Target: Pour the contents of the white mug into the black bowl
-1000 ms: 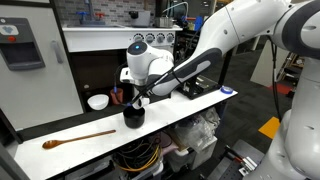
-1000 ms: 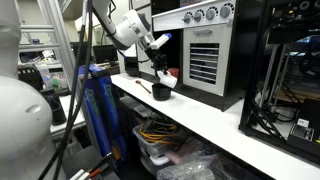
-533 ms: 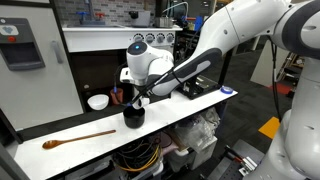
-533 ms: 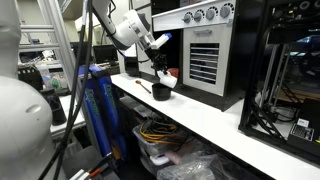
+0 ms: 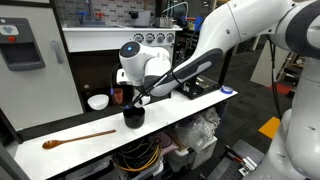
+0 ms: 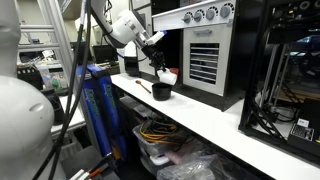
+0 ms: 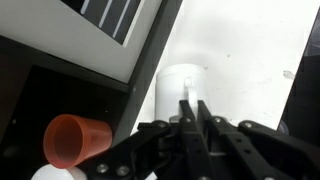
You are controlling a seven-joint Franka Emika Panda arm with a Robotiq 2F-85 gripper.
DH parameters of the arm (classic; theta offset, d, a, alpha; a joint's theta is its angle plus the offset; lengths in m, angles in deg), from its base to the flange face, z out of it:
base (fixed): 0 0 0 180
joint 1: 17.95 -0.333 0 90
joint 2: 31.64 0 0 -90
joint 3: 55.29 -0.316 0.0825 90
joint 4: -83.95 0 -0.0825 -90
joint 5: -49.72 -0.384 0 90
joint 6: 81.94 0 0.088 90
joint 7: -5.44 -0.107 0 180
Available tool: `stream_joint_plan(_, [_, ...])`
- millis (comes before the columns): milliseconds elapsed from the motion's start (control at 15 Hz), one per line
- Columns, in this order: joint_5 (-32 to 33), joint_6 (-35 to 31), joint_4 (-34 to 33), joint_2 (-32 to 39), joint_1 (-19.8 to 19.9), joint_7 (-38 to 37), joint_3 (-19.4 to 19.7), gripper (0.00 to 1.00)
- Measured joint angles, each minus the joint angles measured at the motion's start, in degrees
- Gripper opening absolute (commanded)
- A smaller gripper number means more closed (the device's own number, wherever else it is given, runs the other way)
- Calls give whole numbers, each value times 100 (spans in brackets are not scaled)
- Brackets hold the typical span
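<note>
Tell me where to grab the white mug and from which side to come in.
The white mug is already in the gripper, so there is no need to grab it again. It is held tilted above the black bowl, squat and wide-mouthed. The gripper has its jaws shut on the mug; keep them so.
</note>
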Motion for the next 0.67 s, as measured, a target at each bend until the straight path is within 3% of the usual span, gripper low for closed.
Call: stream_joint_plan(667, [639, 653, -338, 274, -198, 0, -150, 2])
